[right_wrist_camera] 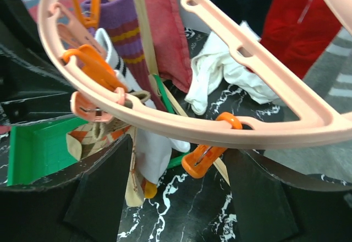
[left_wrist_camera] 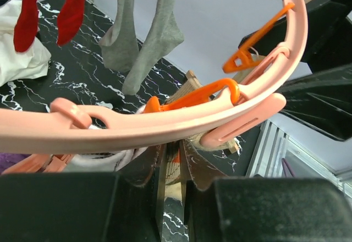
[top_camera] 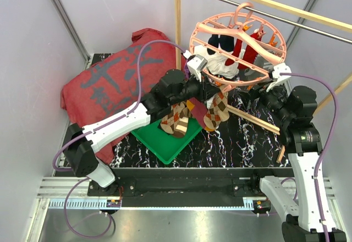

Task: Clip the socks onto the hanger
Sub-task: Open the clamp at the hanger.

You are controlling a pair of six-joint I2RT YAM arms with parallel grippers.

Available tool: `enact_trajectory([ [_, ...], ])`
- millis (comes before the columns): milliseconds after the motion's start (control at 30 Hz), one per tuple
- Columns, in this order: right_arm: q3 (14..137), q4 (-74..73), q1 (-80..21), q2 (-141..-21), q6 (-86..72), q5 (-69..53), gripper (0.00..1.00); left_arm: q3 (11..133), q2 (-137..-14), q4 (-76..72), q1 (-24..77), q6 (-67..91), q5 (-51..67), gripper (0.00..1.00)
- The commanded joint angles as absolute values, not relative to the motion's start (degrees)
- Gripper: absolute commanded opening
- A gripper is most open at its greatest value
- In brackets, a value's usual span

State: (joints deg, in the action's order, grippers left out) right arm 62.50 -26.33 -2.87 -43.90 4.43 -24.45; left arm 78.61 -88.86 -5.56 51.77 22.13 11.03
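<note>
A: While the hanger is hung on the rail, red socks, grey socks and argyle socks are seen hanging from it.

B: One white sock is judged unclipped, on the tabletop. Left gripper is kept narrow at the rim, hold can't be told. Right gripper is spread wide, empty.

Your right gripper stands with its fingers wide apart under the hanger, an orange clip dangling between them. A purple sock hangs at upper left, with a white sock and red socks beyond the rim. The green tray lies at lower left.
</note>
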Motion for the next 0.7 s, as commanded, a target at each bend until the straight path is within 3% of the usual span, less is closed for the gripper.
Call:
enact_trajectory([
  [0,61.96,-21.36,-2.81,-42.89,3.43,-28.65,0.75,79.45,-86.39,-5.63,51.33,22.67,13.09,0.18],
  [233,60.38,-18.11,-2.73,-42.10,1.58,-29.97,0.63,80.95,-87.63,-3.43,51.33,23.47,14.76,0.24],
  [667,59.76,-18.02,-2.72,-38.32,0.35,-27.51,0.27,80.16,-86.49,-3.51,51.33,20.22,15.12,0.34],
])
